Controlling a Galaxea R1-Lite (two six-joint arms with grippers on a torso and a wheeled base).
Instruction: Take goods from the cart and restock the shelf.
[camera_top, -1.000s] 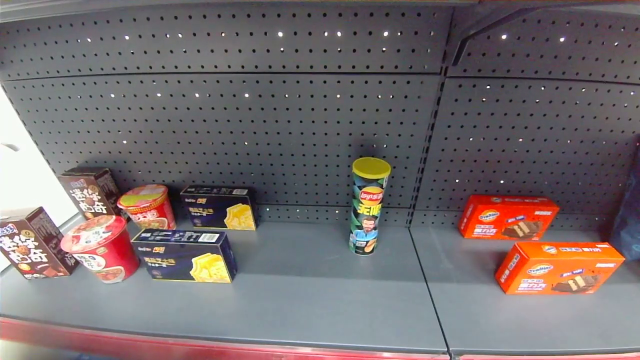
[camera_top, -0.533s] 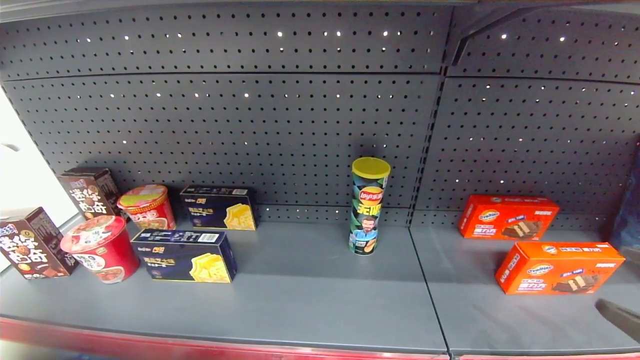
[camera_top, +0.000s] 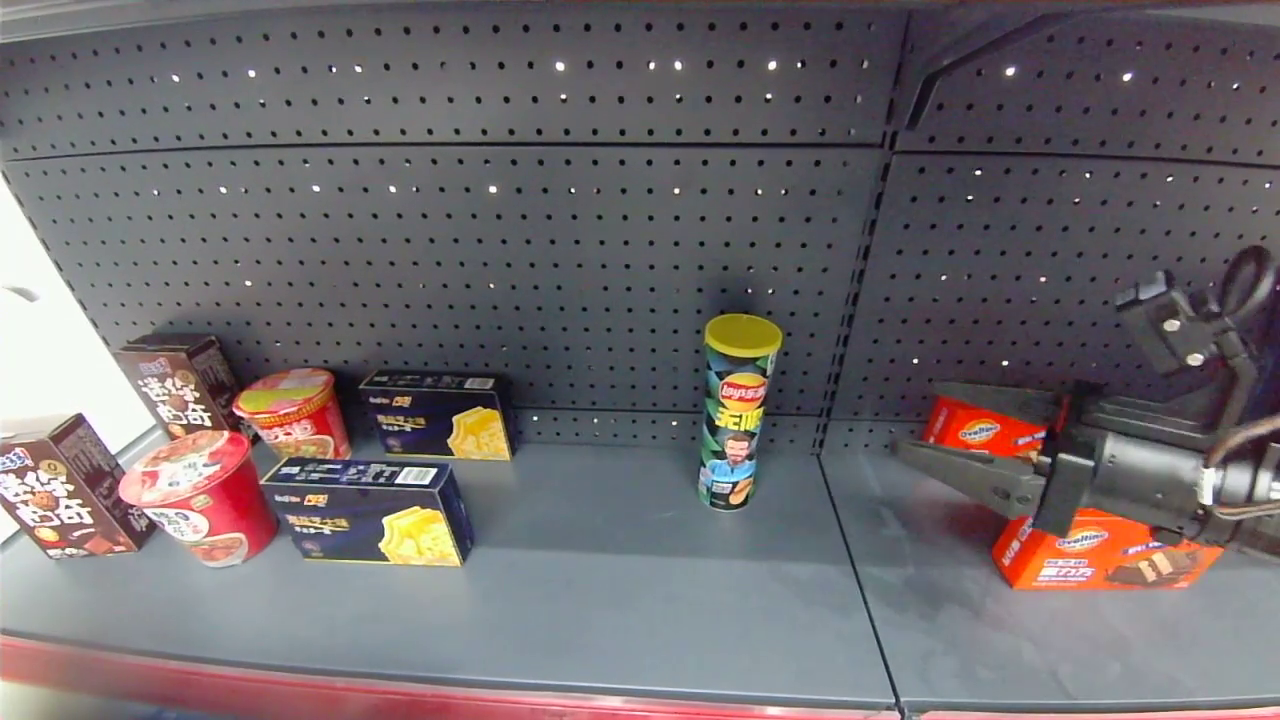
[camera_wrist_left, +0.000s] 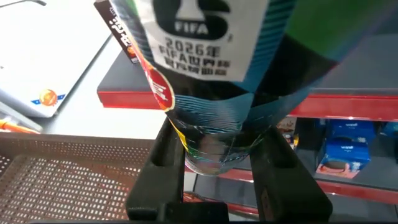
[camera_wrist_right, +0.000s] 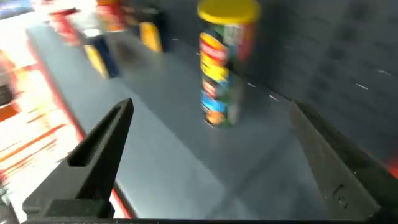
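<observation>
Right arm: extends in from the right edge of the head view at mid-height, forearm roughly level, wrist pointing toward the centre of the frame.
Right gripper (camera_top: 920, 418): fingers spread wide with nothing between them, tips aimed left and hanging above the shelf (camera_top: 620, 590).
Standing chip can (camera_top: 740, 410): upright with a yellow lid, centre of the head view, close to the pegboard back (camera_top: 500, 250). It is well apart from the right gripper's tips, which point at it.
Orange boxes: two at the right of the frame, the rear box (camera_top: 975, 430) and the front box (camera_top: 1090, 555), both partly hidden behind the right gripper.
Left gripper (camera_wrist_left: 217, 155): clamped on the held chip can (camera_wrist_left: 211, 62), one finger on each side near one end of the tube.
Held chip can: sits above the cart (camera_wrist_left: 62, 180), whose perforated metal floor shows beneath it.
Other shelf goods: at lower left of the head view, two navy boxes (camera_top: 375, 510), two red cups (camera_top: 200, 495) and two brown boxes (camera_top: 60, 485).
</observation>
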